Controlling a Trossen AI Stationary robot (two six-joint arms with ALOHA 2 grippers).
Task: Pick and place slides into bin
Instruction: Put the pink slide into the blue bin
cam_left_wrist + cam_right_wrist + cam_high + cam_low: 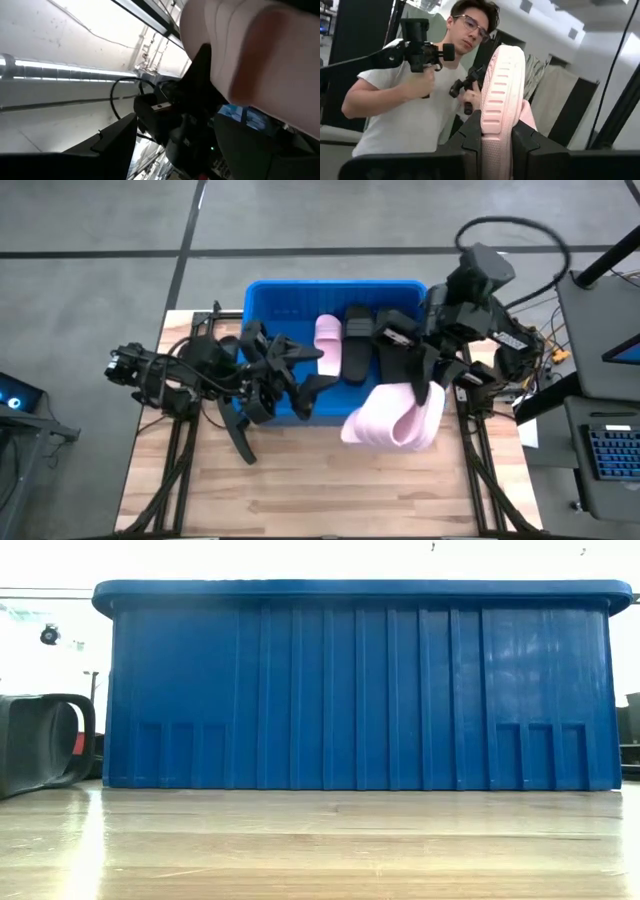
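Observation:
The blue bin stands at the table's far middle and fills the low view. In it lie a pink slide and black slides. My right gripper is shut on a second pink slide, above the bin's near right corner. My left gripper is open and empty over the bin's near left part, its camera facing the held pink slide. A black slide rests on the table left of the bin. My right gripper pinches the pink slide's sole between its two fingers, at one end of the slide, one finger on each face. The ribbed sole runs on straight past the fingertips. The slide is lifted clear, over the bin's near rim and the table.
A person stands on the near side of the table holding dark handles. The black slide also shows by the bin's near left corner. Bare wood table lies in front of the bin. A desk with a keyboard is to the right.

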